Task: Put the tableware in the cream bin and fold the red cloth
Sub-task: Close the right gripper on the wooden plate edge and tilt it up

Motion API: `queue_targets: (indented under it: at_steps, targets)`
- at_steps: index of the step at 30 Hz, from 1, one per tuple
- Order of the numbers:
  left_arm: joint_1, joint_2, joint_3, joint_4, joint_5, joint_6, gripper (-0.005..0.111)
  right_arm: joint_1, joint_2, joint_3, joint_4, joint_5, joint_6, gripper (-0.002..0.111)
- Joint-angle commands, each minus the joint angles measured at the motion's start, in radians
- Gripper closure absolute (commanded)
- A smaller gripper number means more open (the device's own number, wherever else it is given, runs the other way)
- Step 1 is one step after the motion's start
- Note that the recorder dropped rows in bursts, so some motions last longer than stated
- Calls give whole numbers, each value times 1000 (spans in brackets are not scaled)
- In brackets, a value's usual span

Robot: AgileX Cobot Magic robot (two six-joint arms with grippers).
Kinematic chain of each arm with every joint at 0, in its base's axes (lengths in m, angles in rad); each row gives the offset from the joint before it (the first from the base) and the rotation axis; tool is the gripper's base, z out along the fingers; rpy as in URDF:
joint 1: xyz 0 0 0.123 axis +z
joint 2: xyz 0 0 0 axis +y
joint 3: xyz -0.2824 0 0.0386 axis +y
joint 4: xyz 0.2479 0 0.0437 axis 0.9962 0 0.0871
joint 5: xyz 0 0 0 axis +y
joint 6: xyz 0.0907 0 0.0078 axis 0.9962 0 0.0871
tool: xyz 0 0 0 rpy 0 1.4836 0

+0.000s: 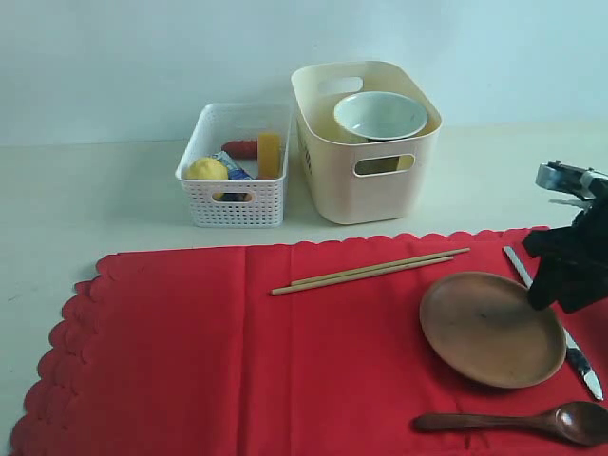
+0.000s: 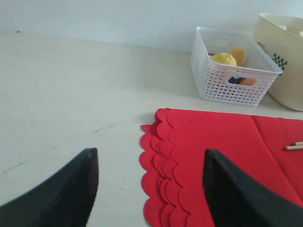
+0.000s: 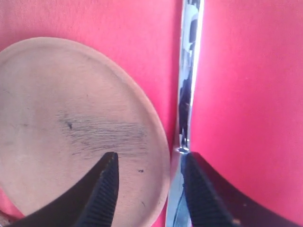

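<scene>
Red scalloped fabric cloth (image 1: 237, 351) covers the near table (image 1: 95, 199) in the exterior view. On it lie the pair of wooden chopsticks (image 1: 370, 270), the brown round plate (image 1: 492, 328), the long silver knife (image 1: 581, 366) and the dark wooden spoon (image 1: 518, 423). The pale green-white bowl (image 1: 380, 114) already sits in the tall cream plastic bin (image 1: 366, 185). The right fingers (image 1: 543, 285) hang at the plate's rim, right where the knife runs alongside it.

In the left wrist view, the left fingers (image 2: 61, 189) stand apart and empty short of the cloth, pointing nearly level toward it. The white perforated basket (image 2: 232, 80) shows packaging print too small to read.

In the right wrist view, the right fingers (image 3: 102, 194) stand apart, straddling the plate's rim, with the knife (image 3: 189, 94) beside the outer one. Closing here could trap the blade against the rim, or the shallow edge could slip and the plate tip or fall. Neither plate nor knife shows any writing.
</scene>
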Motion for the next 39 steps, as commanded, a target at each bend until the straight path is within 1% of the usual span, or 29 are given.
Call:
queue_targets:
  at_steps: [1, 4, 8, 15, 29, 39]
  targets:
    - [3, -5, 2, -7, -6, -6, 45, -4, 22, 3, -1, 8, 2, 65]
    - [3, -5, 2, -7, -6, -6, 45, -4, 58, 3, 28, 30, 2, 65]
    - [3, -5, 2, -7, -6, -6, 45, -4, 77, 3, 97, 59, -46, 65]
    - [3, -5, 2, -7, -6, -6, 45, -4, 75, 3, 123, 76, -61, 65]
    - [3, -5, 2, -7, -6, -6, 45, -4, 27, 3, 133, 108, -81, 65]
    - [3, -5, 2, -7, -6, -6, 45, -4, 36, 3, 107, 41, -69, 65]
